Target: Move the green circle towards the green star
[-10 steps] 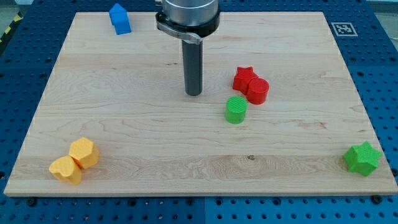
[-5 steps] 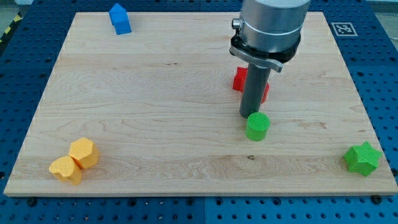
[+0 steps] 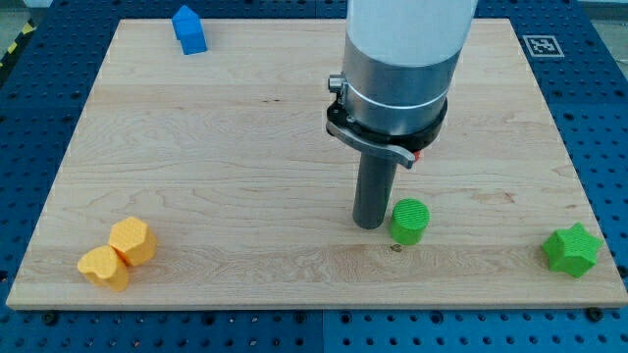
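Right now my tip [image 3: 370, 226] sits on the pale wooden board [image 3: 216, 157], whose grain runs in long streaks from the view's left to the view's right, and it stands just to the view's left of the green circle [image 3: 409, 221], so close that I cannot tell whether the two touch or a hairline gap remains. The rod is a smooth, dark cylinder hanging straight down from a broad silvery metal collar that fills the upper middle of the view; it has no jaws to spread or press together, so it holds nothing and at most leans against the circle's side. The green circle is a short ribbed cylinder with a flat top, lying in the lower middle of the board, slightly to the view's right of centre. The green star [image 3: 571, 249], chunky and matt with blunt points, rests near the board's bottom right corner, well apart from the circle. Behind the collar only a sliver of a red block [image 3: 421, 152] peeks out, too hidden to make out its shape. Two yellow blocks [image 3: 119, 254], one a hexagon and the other a rounded heart, touch each other near the bottom left corner. Two blue blocks, a triangle and a cube, stand together near the top left edge. The board lies on a blue perforated table [image 3: 608, 118], and a black-and-white marker tag [image 3: 542, 45] sits at the board's top right corner.
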Robot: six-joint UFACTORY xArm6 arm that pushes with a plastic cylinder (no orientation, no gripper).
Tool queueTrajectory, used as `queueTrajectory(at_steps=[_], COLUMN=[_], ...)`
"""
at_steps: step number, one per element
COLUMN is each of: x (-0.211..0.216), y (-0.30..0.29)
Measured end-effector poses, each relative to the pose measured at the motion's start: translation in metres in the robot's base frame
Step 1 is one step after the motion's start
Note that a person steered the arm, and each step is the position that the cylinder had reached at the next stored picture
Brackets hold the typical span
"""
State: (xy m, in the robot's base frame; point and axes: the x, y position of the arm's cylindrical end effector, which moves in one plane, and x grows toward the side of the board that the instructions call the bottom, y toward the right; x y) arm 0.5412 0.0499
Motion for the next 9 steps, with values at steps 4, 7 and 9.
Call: queueTrajectory(at_steps=[4,7,9], x=[0.005,0.007,0.006], y=[0.028,0.100,0.124])
